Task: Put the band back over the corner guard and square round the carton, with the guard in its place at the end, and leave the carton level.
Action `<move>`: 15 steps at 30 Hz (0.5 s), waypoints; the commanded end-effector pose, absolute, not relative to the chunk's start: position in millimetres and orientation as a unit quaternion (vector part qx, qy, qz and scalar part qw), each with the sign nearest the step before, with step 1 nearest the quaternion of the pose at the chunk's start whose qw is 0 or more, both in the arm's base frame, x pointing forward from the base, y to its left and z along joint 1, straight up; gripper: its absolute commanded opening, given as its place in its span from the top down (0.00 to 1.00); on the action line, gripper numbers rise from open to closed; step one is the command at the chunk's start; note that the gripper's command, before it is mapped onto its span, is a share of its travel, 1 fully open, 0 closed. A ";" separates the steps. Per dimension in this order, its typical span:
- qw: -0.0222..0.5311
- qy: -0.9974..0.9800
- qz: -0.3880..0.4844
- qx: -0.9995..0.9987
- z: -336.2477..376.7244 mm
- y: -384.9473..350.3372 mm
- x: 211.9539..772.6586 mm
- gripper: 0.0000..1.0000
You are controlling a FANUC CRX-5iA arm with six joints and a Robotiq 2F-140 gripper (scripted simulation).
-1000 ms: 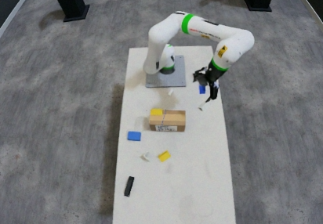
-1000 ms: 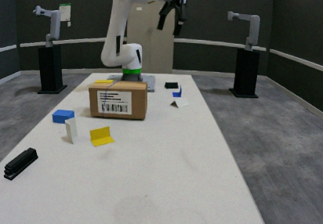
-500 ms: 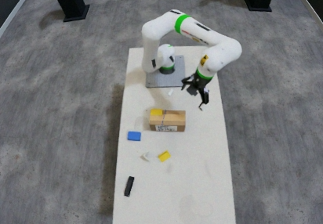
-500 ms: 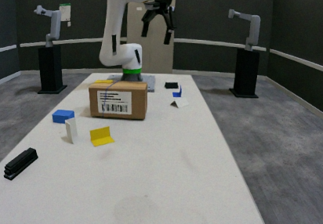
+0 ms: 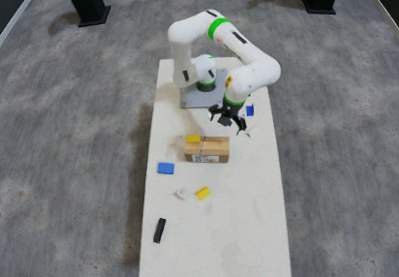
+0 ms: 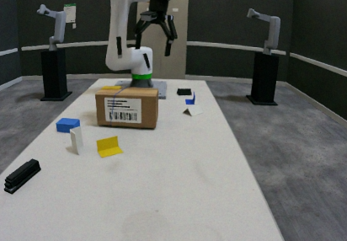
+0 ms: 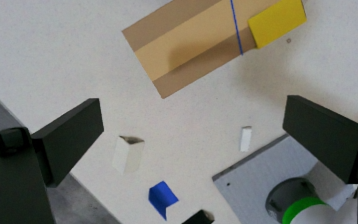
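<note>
The brown carton [image 5: 207, 149] [image 6: 126, 107] lies flat on the white table, its label facing the front. A yellow corner guard [image 7: 276, 21] [image 5: 193, 138] sits on its far left top corner. The thin blue band [image 7: 236, 27] crosses the carton top beside the guard, not over it, and runs a little askew to the carton's edges. My gripper [image 5: 228, 119] is open and empty. It hangs high above the table, behind and to the right of the carton [image 6: 156, 30]. In the wrist view its fingers stand wide apart, with the carton [image 7: 205, 42] above them.
Loose on the table are a blue block [image 5: 166, 168], a white guard [image 5: 180, 194], a yellow guard [image 5: 202, 193] and a black block [image 5: 159, 230]. A blue guard [image 7: 162, 197], a white guard [image 7: 128, 154] and a small black piece [image 6: 184, 91] lie near the robot's base plate [image 5: 203, 89].
</note>
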State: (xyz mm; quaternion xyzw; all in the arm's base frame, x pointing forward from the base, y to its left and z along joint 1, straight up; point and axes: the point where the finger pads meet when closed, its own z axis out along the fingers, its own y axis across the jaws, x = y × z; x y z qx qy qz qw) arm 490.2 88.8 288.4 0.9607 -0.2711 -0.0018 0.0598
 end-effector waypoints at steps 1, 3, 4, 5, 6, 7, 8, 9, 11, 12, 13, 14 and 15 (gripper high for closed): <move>0.045 -0.222 -0.004 0.974 275.7 68.1 491.6 0.00; 0.041 -0.204 -0.005 0.978 270.5 60.3 491.3 0.00; 0.039 -0.195 -0.005 0.980 267.9 56.4 491.1 0.00; 0.037 -0.187 -0.005 0.982 265.2 52.6 490.9 0.00; 0.034 -0.178 -0.005 0.983 262.6 48.7 490.6 0.00; 0.032 -0.169 -0.005 0.985 260.0 44.8 490.3 0.00; 0.030 -0.160 -0.005 0.987 257.4 41.0 489.9 0.00; 0.028 -0.151 -0.005 0.988 254.7 37.1 489.4 0.00; 0.024 -0.134 -0.005 0.991 249.5 29.5 488.4 0.00; 0.022 -0.125 -0.004 0.992 246.8 25.7 487.8 0.00; 0.022 -0.125 -0.004 0.992 246.8 25.7 487.8 0.00; 0.022 -0.125 -0.004 0.992 246.8 25.7 487.8 0.00; 0.017 -0.101 -0.003 0.995 239.7 15.4 486.0 0.00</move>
